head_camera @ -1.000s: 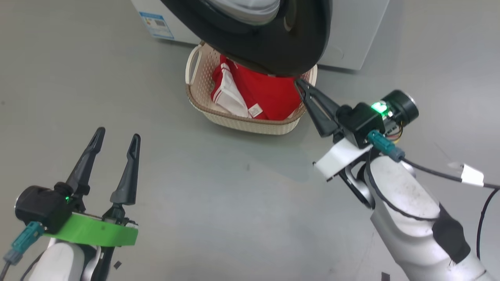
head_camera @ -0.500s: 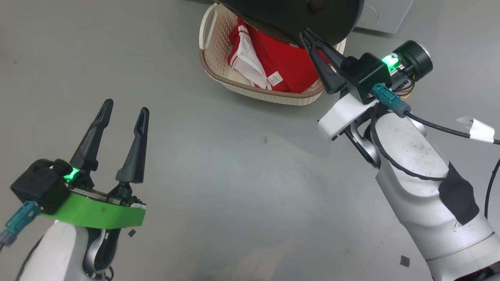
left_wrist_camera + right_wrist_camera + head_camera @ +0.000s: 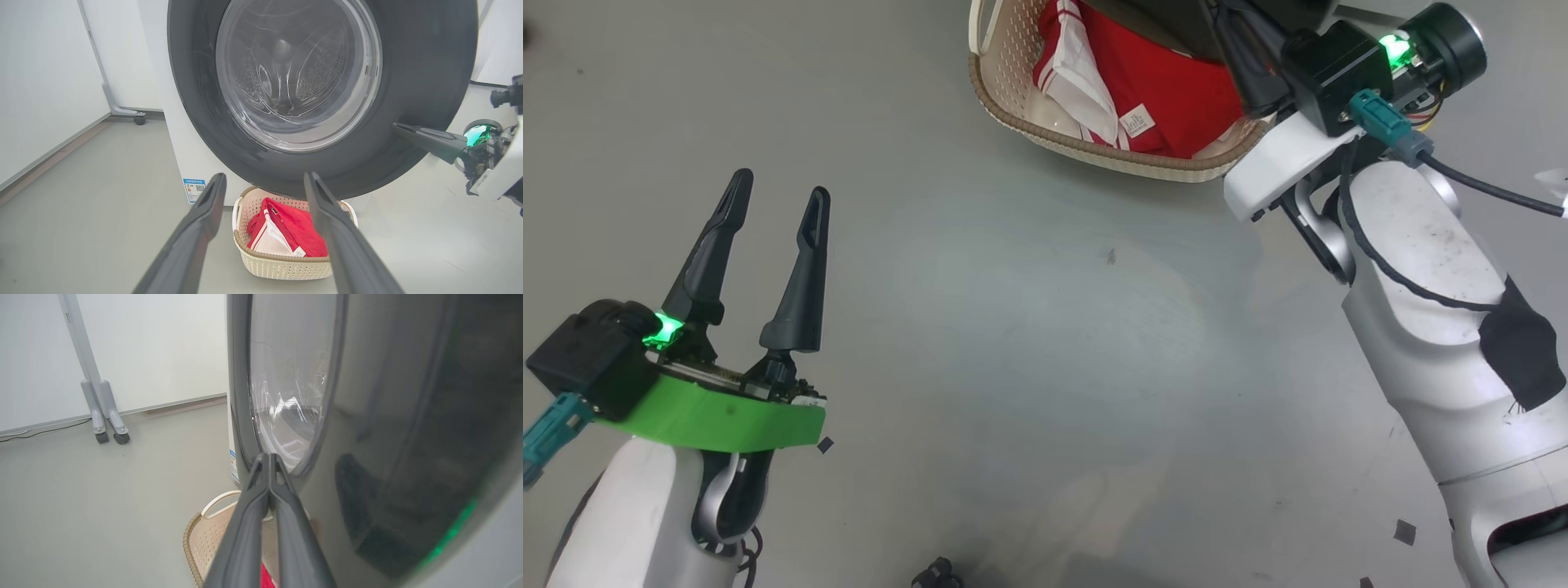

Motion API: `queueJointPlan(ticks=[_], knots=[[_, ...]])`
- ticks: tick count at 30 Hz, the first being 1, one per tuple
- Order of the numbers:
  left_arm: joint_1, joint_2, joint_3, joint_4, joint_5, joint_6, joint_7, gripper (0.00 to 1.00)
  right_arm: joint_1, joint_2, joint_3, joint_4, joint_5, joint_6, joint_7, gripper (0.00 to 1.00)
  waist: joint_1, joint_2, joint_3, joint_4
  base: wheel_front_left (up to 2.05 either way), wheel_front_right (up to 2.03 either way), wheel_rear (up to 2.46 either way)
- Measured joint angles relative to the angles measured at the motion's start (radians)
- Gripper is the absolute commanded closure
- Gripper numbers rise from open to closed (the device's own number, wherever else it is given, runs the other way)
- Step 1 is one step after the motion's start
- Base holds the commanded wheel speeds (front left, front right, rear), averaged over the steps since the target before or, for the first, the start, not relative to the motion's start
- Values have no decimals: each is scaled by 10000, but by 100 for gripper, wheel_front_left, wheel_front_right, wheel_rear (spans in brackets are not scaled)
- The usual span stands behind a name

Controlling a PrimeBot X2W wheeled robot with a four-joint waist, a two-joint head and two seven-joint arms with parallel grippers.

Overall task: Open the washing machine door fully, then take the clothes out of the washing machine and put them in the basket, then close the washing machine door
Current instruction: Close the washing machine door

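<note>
Glossy black rim and clear glass are filling the upper middle of the left wrist view, where the washing machine door (image 3: 298, 77) is hanging out from the white washing machine (image 3: 192, 155), apparently not yet shut. At the lower right of that rim, the right gripper (image 3: 402, 130) is lying against the black surface with its two fingers pinched together and nothing between them. That probably makes one stiff point for pushing the door closed.

Directly under the door, at the bottom centre, the clothes (image 3: 294, 228) are sitting bunched inside the basket (image 3: 282, 258), red with white trim. The unloading therefore seems finished, and closing looks like the step in hand.

Further out, at the lower left of the head view, the left gripper (image 3: 780, 186) is hovering over the grey floor (image 3: 1013, 327). Its fingers are spread wide and empty, and it is likely waiting clear of the door's swing.
</note>
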Motion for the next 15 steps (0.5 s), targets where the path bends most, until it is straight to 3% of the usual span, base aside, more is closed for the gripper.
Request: queueJointPlan(ticks=[15], knots=[[-168,-105,-2,25,-176,0,0,0,-1046,-476,-391,380,-198,-38,-127,100,0,0,416,353,0,0,0]])
